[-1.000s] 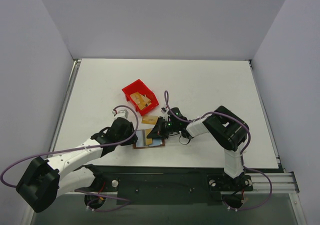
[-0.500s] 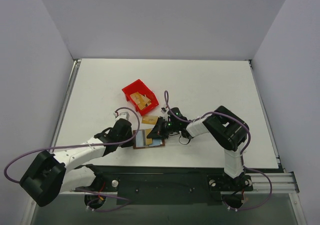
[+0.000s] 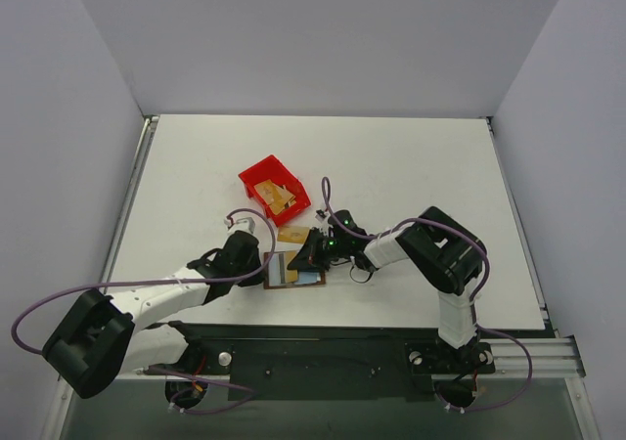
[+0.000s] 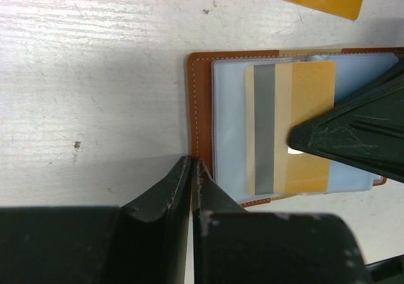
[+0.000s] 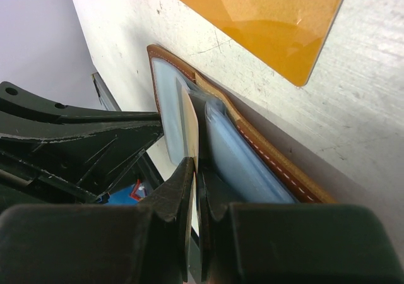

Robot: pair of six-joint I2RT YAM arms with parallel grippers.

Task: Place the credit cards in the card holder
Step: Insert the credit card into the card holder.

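Observation:
The card holder [image 4: 201, 107] lies open on the table, brown outside with light blue pockets [image 3: 291, 267]. A gold-tan credit card [image 4: 297, 107] with a grey stripe sits partly inside a blue pocket. My right gripper [image 5: 197, 170] is shut on that card's near edge [image 5: 189, 126] and shows in the top view at the holder's right side [image 3: 307, 254]. My left gripper [image 4: 192, 167] is shut on the holder's brown left edge [image 3: 264, 264]. Another credit card [image 3: 290, 234] lies flat on the table just beyond the holder [image 5: 265, 19].
A red plastic bin [image 3: 260, 175] stands on the table behind the holder, with more tan cards [image 3: 282, 198] inside it. The two arms meet over the holder near the table's front edge.
My left gripper has moved down at the holder's edge and closed its jaws on it. The right gripper and its card have stayed put.

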